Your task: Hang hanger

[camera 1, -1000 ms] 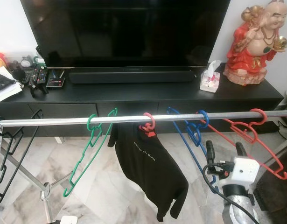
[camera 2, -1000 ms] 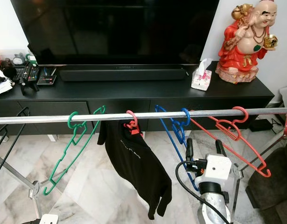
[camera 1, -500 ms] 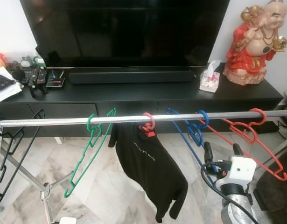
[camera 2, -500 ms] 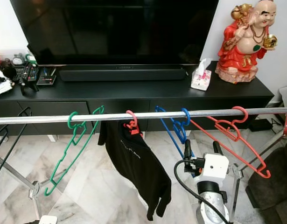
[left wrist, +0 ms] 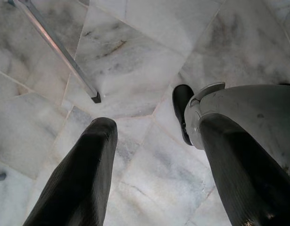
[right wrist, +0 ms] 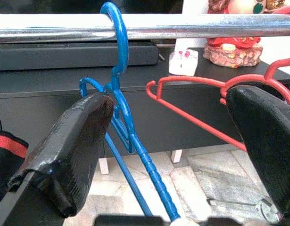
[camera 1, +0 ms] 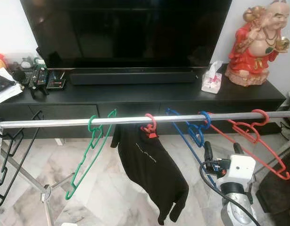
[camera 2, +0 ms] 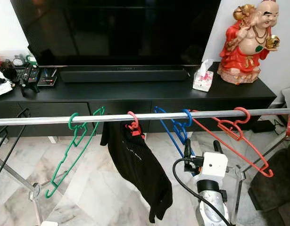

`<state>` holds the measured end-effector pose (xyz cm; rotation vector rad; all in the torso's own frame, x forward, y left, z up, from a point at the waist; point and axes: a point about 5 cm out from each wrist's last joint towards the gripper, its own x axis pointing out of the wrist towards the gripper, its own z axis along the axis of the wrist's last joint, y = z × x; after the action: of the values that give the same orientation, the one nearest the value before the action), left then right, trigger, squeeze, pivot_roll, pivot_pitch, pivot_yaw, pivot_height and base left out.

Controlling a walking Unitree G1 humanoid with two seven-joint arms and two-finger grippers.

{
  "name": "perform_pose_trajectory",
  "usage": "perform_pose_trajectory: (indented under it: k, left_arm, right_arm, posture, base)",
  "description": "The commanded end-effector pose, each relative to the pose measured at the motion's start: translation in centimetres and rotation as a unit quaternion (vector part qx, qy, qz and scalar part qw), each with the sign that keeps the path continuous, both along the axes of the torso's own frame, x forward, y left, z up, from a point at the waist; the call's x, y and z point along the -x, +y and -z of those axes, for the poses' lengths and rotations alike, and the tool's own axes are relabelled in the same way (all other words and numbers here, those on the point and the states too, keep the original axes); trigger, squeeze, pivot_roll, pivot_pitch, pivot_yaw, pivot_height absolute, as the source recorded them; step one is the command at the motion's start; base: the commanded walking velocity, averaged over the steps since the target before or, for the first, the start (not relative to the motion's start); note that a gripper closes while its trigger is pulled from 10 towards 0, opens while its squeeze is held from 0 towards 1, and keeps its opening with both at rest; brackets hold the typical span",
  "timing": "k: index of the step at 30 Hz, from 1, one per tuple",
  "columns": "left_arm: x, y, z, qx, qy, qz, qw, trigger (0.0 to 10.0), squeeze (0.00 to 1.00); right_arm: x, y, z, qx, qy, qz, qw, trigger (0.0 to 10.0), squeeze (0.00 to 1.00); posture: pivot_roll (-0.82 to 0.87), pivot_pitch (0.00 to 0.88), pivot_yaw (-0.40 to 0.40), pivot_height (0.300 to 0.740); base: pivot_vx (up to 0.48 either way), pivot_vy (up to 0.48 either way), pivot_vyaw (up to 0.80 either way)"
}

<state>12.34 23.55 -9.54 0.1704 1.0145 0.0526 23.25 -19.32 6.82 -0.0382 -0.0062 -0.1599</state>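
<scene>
A silver rail point(camera 1: 64, 122) runs across in front of me. On it hang a green hanger point(camera 1: 90, 141), a red hanger carrying a black shirt point(camera 1: 152, 165), a blue hanger point(camera 1: 194, 134) and a bare red hanger point(camera 1: 255, 136). My right gripper point(camera 1: 222, 149) is open just below the rail, at the blue hanger's lower arm. In the right wrist view the blue hanger point(right wrist: 119, 94) is hooked over the rail point(right wrist: 206, 26) and sits between the spread fingers point(right wrist: 83, 127), untouched. My left gripper point(left wrist: 156, 125) hangs open over the marble floor.
Behind the rail stands a black TV cabinet point(camera 1: 135, 96) with a television, a tissue box point(camera 1: 211, 80) and a red statue point(camera 1: 258, 42). A black hanger point(camera 1: 5, 155) hangs at the rail's left end. The rack's legs point(camera 1: 27, 176) cross the floor.
My right gripper has drifted slightly left and away from me, still open. The blue hanger has swung a little on the rail.
</scene>
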Motion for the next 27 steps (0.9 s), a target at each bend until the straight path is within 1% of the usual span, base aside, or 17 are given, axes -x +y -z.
perform_pose_trajectory:
  k: [1,13,27]
  left_arm:
    - [0.36,0.08,0.14,-0.003,0.010,-0.003,1.000,10.0,0.00]
    - [0.26,0.07,0.11,0.001,0.010,0.000,1.000,10.0,0.00]
    - [0.26,0.03,0.12,0.003,0.010,-0.002,1.000,10.0,0.00]
  right_arm:
    - [-0.25,-0.18,-0.16,0.002,0.002,0.005,1.000,10.0,0.00]
    - [-0.88,-0.20,-0.44,0.002,-0.001,0.010,1.000,10.0,0.00]
    - [-1.11,-0.32,-0.59,0.001,-0.002,0.013,1.000,10.0,0.00]
  posture:
    - [-0.07,0.000,-0.030,0.740]
    - [-0.07,0.000,-0.027,0.740]
    - [-0.07,0.000,-0.028,0.740]
  base:
    - [0.000,0.000,0.00]
    - [0.000,0.000,0.00]
    - [-0.264,0.000,0.00]
